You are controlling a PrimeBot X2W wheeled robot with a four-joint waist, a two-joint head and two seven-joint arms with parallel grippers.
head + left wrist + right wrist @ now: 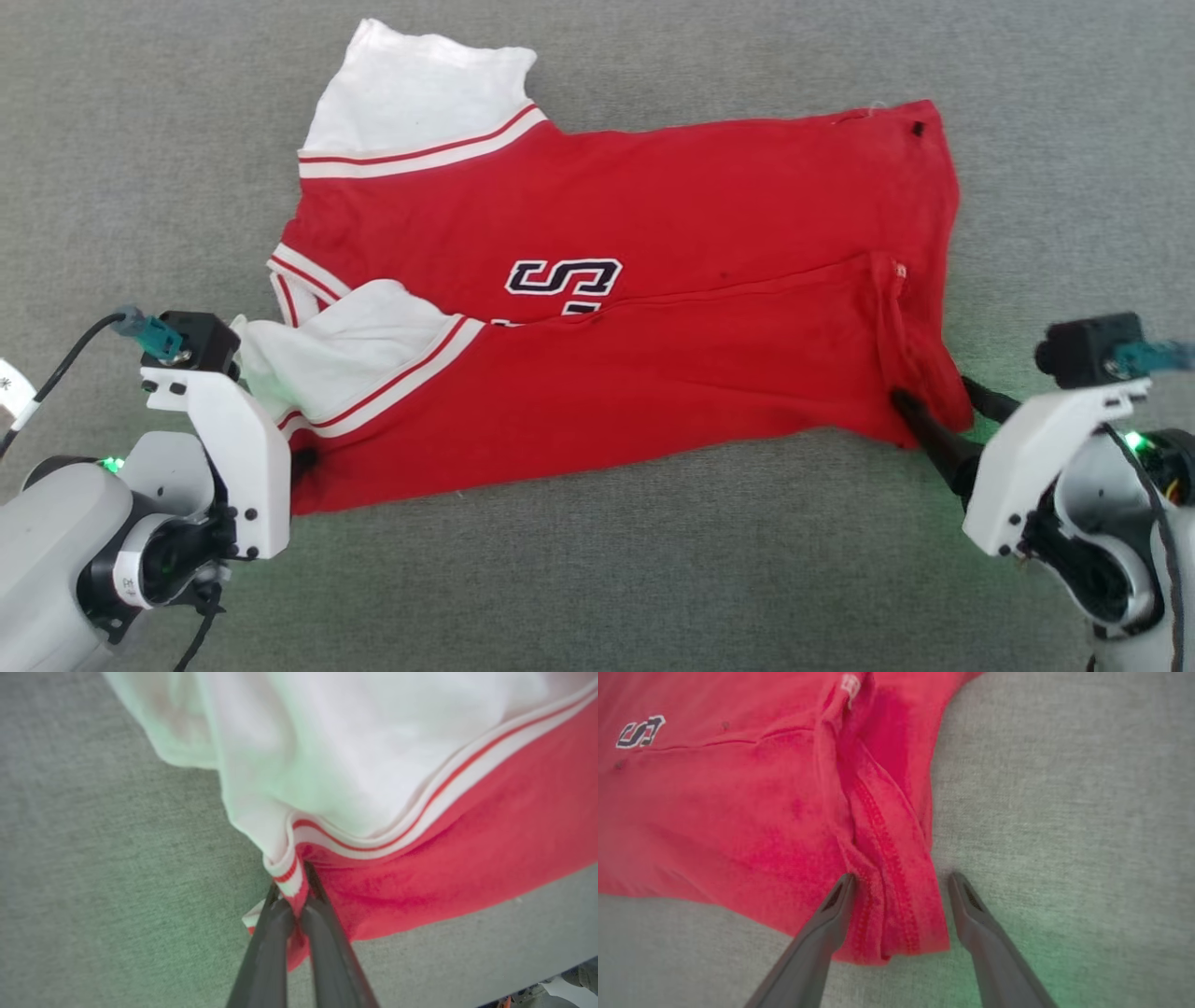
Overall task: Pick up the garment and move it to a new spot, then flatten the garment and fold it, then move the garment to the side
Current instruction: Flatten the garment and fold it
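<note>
**Both grippers at the garment's near edge**

The left gripper (pixel 293 882) is pinched tight on the garment (pixel 653 215) at its near left corner, gripping striped trim below the near white sleeve (pixel 345 345). The right gripper (pixel 902 877) stands wide astride the near right hem corner, unclamped. The garment lies spread on the grey fabric surface (pixel 597 579), its near part folded over the lettering (pixel 563 277). The far white sleeve (pixel 420 84) lies at its far left corner.
</note>
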